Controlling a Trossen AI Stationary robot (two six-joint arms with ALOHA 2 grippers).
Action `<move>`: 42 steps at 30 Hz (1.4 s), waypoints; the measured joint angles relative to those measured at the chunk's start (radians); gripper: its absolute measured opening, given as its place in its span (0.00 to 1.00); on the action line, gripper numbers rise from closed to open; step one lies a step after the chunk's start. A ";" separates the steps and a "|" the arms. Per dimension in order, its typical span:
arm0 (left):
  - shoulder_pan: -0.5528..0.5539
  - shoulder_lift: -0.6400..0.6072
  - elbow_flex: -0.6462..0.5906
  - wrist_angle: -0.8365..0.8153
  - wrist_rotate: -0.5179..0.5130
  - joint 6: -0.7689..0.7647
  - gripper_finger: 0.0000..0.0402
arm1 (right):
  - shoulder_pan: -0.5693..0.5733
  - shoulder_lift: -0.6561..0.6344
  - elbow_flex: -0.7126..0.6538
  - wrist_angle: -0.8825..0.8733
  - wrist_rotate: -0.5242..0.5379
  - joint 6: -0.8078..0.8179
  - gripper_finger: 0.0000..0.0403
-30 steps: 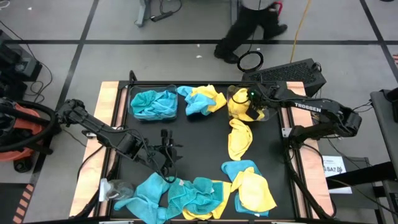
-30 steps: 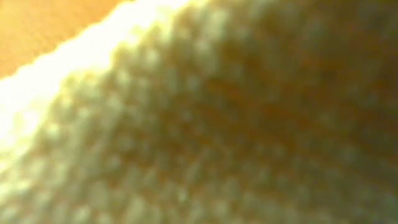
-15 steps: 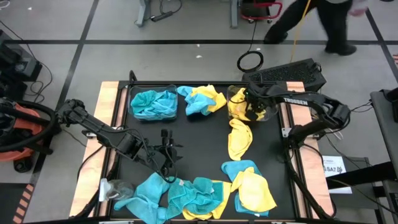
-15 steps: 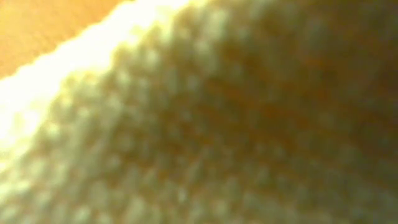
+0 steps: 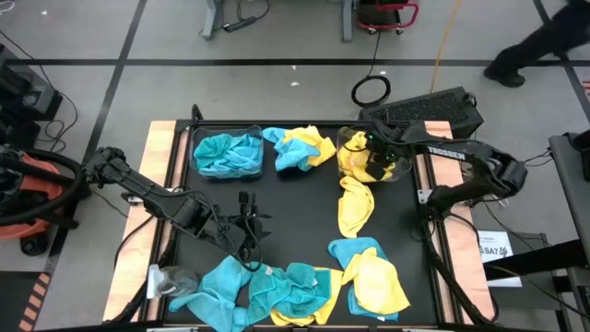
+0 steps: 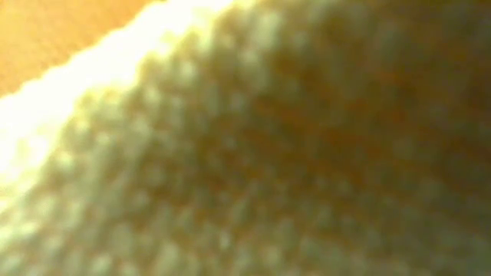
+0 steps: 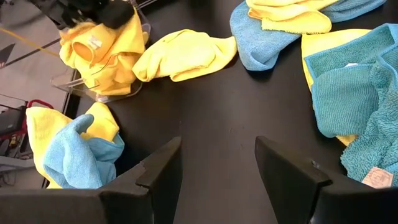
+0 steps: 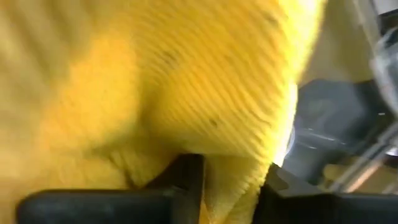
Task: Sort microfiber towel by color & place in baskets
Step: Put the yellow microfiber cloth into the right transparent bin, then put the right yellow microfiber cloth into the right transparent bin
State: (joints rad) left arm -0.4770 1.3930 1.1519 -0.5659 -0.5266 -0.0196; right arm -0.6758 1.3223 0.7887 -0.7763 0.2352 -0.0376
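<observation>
— What does the low view give?
— Only a blurred yellowish weave, pressed against the lens.
— And the right gripper point(image 5: 376, 162)?
— Buried in yellow towels point(image 5: 355, 157) in the basket point(image 5: 400, 171) at two o'clock on the bench; its fingertips are hidden.

Bare mat point(image 5: 295, 207) mid-table — towels point(image 5: 304, 286) crowd edges.

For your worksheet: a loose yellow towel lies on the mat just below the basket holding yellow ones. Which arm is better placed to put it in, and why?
The right. The right gripper is already at the yellow basket, with the loose yellow towel right beside it. The left gripper hovers open, empty, farther off near the teal towels.
</observation>
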 joint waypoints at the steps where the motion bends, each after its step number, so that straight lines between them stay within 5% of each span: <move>1: 0.000 0.000 0.000 0.000 0.000 0.000 0.51 | 0.000 -0.023 0.000 -0.005 0.000 0.000 0.21; 10: 0.000 0.000 0.000 0.001 0.000 0.000 0.51 | 0.001 -0.242 0.000 -0.033 0.037 0.000 0.42; 17: 0.000 0.000 0.000 0.009 0.000 0.002 0.51 | 0.001 -0.409 0.000 -0.033 0.010 0.012 0.49; 33: 0.000 0.000 0.000 0.010 0.000 0.007 0.51 | 0.039 -0.583 0.000 -0.031 -0.516 0.019 0.49; 42: 0.001 0.000 0.000 0.013 0.000 0.006 0.51 | 0.185 -0.582 0.000 0.016 -0.582 0.027 0.49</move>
State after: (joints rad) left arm -0.4763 1.3931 1.1519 -0.5529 -0.5268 -0.0135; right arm -0.4909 0.7403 0.7891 -0.7604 -0.3466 -0.0109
